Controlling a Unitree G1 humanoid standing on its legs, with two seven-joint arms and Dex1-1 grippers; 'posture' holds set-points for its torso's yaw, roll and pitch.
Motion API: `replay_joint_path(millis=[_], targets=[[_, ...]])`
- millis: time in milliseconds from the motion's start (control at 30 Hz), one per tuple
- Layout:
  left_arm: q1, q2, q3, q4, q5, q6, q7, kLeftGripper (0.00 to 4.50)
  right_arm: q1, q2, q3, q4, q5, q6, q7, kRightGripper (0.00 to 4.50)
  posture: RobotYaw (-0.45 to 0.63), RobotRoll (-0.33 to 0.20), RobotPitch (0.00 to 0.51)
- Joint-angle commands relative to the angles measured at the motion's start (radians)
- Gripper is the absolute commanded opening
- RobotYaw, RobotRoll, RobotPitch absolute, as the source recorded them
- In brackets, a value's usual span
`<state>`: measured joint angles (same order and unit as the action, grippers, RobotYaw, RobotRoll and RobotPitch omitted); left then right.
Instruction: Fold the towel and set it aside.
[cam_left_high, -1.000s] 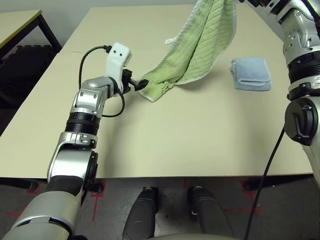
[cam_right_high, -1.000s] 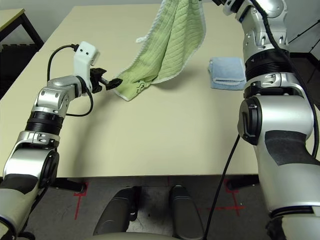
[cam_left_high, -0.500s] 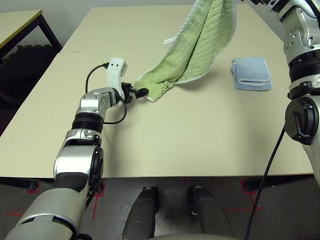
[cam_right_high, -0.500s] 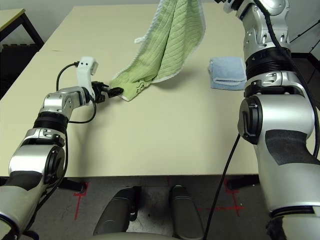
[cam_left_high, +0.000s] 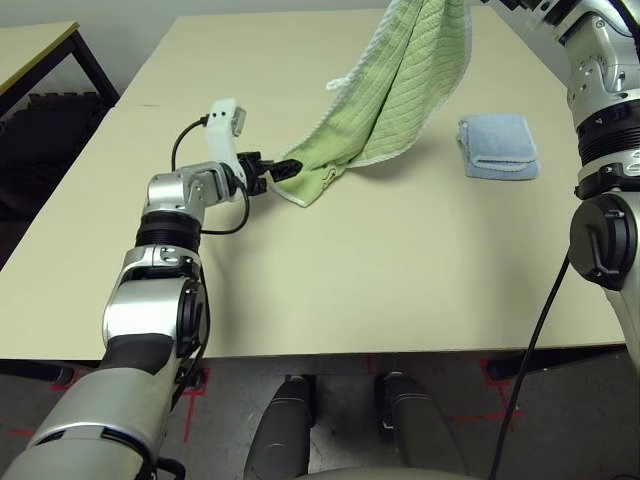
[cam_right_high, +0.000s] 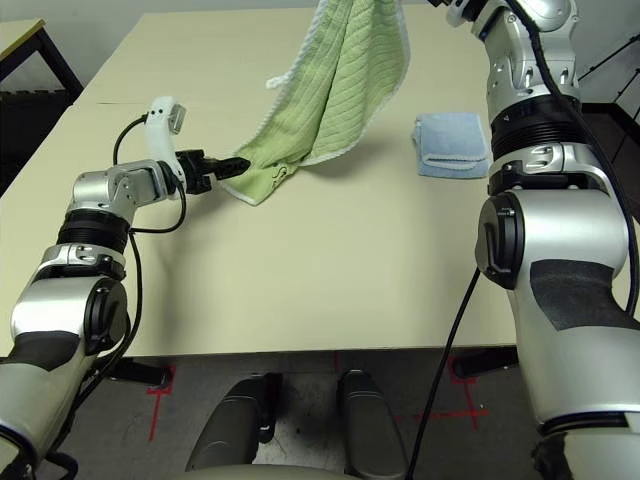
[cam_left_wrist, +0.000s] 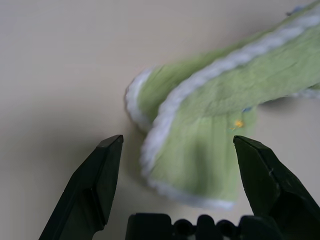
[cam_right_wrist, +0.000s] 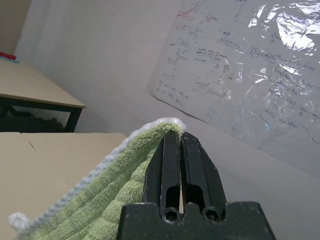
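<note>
A smaller light blue folded terry towel lay to the right on the smooth beige table, well apart from the hanging cloth. The light green ribbed terry towel with white stitched edging hung from the right gripper, whose black fingers were clamped on its upper edge; its lowest corner rested on the table. The left gripper stood spread wide above that corner.

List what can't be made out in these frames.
- Towel top, right gripper's hold: cut by the eye views' upper edge.
- Towel embroidery: too small to read.
- Left gripper: cloth contact unclear, blurred.
- Whiteboard writing: too small.
</note>
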<state>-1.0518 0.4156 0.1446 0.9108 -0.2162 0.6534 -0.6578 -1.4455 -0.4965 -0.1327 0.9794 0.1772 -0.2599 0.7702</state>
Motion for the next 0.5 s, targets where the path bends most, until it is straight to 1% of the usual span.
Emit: replay_joint_path(millis=[33, 200, 233, 300, 333, 500], targets=[[-0.006, 0.015, -0.012, 0.038, 0.027, -0.026, 0.024, 4.5, -0.004, -0.003, -0.012, -0.027, 0.009, 0.0, 0.004, 0.07, 0.07, 0.0, 0.118], [-0.011, 0.012, 0.003, 0.045, 0.01, -0.019, 0.011, 4.5, -0.001, -0.001, -0.011, -0.032, 0.008, 0.003, 0.003, 0.07, 0.07, 0.0, 0.12], [-0.012, 0.013, 0.008, 0.047, 0.009, -0.022, 0.018, 4.32, -0.001, -0.001, -0.011, -0.033, 0.008, 0.003, 0.002, 0.01, 0.07, 0.0, 0.12], [-0.014, 0.015, 0.014, 0.045, 0.002, -0.016, 0.008, 3.83, 0.0, 0.0, -0.01, -0.034, 0.008, 0.004, 0.001, 0.0, 0.07, 0.0, 0.12], [-0.014, 0.016, 0.013, 0.042, 0.001, -0.011, 0.005, 3.48, 0.001, 0.0, -0.01, -0.034, 0.008, 0.004, 0.001, 0.0, 0.07, 0.0, 0.12], [-0.012, 0.02, 0.017, 0.03, -0.006, 0.007, -0.004, 1.51, 0.002, 0.0, -0.011, -0.034, 0.006, 0.004, -0.003, 0.0, 0.07, 0.0, 0.119]])
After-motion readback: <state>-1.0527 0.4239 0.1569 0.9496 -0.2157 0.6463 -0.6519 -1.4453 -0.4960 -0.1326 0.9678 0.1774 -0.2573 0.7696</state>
